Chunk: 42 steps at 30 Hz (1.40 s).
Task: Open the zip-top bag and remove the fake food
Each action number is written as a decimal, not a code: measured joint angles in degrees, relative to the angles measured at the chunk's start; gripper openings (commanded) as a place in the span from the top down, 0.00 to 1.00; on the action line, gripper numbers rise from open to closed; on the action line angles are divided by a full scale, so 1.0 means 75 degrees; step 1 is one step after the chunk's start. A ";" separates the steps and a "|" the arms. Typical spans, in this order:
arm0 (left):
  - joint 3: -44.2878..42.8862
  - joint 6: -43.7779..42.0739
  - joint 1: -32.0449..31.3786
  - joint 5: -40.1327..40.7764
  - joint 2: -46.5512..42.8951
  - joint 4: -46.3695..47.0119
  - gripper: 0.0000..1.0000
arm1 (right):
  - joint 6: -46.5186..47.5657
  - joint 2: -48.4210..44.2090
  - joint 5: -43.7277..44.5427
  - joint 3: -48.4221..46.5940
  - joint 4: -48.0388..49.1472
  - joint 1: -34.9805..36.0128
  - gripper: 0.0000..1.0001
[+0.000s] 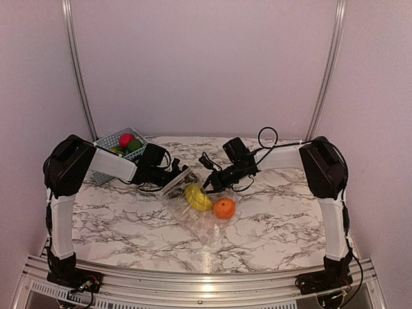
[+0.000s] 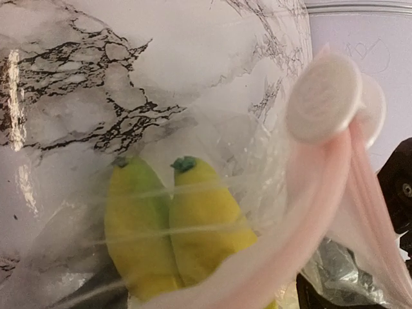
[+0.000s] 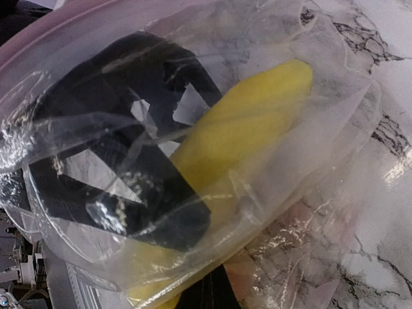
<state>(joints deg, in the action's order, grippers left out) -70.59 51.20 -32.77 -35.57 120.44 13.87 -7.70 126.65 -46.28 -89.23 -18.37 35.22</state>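
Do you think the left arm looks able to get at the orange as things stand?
Probably not directly: the orange lies inside the bag, and the bananas sit between it and the left gripper, so plastic and fruit seem to block the way.

A white marble-patterned tabletop (image 1: pixel 277 219), veined in dark grey, fills the floor of a pale lilac booth. A blue lattice basket (image 1: pixel 106 139) sits at the far-left corner, close against the back wall (image 1: pixel 206 64). Two slim metal rails, left (image 1: pixel 77 71) and right (image 1: pixel 328 64), rise up that wall and lean slightly outward towards the top. A ribbed aluminium frame (image 1: pixel 206 286) runs along the near edge, where overhead light leaves a bright glare on the polished stone pattern.
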 measured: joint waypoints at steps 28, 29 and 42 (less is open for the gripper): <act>0.0332 -0.0761 0.0146 0.0516 -0.0813 -0.0997 0.60 | -0.0595 -0.1821 0.0452 0.2157 0.0848 -0.0828 1.00; 0.0405 -0.0778 0.0157 0.0548 -0.0933 -0.0994 0.60 | -0.0609 -0.1824 0.0475 0.2186 0.0863 -0.0828 1.00; 0.1309 -0.1093 0.0423 0.0851 -0.2259 -0.0787 0.60 | -0.0927 -0.1961 0.0848 0.2541 0.1134 -0.0848 1.00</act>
<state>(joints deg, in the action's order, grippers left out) -60.77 43.00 -29.61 -29.19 103.50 7.97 -14.66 111.94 -39.92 -70.17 -9.87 28.86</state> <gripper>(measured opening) 0.667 0.002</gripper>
